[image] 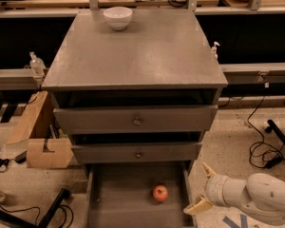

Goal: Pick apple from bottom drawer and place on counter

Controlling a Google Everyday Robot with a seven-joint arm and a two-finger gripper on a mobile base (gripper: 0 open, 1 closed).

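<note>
The apple (160,193) is small, round and red-orange and lies on the bare floor of the open bottom drawer (118,198), right of its middle. The counter (142,51) is the broad grey top of the cabinet. My gripper (203,188) is at the lower right, just outside the drawer's right wall, right of the apple and apart from it. Its two tan fingers are spread wide, one pointing up and one down-left, with nothing between them. The white arm (256,198) runs off to the right.
A white bowl (118,17) stands at the back of the counter. Two shut drawers with round knobs (137,121) sit above the open one. Cardboard boxes (40,146) lie left of the cabinet. Cables (263,151) trail on the floor at right.
</note>
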